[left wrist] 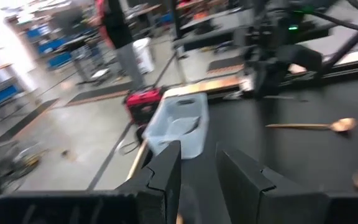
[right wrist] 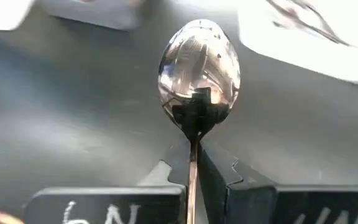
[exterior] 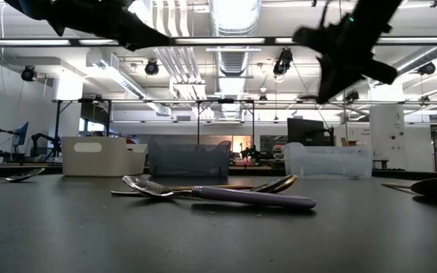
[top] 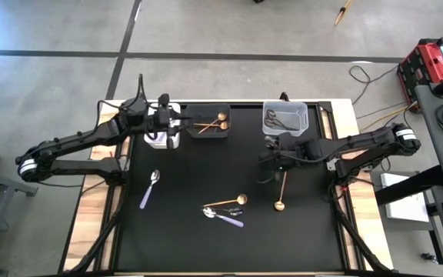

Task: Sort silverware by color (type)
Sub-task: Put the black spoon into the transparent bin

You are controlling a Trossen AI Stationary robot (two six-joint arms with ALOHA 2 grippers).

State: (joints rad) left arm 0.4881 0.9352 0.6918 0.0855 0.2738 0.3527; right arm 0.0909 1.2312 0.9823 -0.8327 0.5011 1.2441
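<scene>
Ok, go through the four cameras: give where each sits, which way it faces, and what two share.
High: overhead, straight down on the table; both arms show.
Low: at tabletop height, facing the room; arms overhead.
Left wrist: near the white bin, looking past its own fingers across the table.
Right wrist: above the mat, on the shiny spoon its shut fingers pinch.
Shared: high and left wrist views both show the clear bin.

Glossy mirror-bright metal spoon (right wrist: pixel 198 74), matt table (top: pixel 183 177)
</scene>
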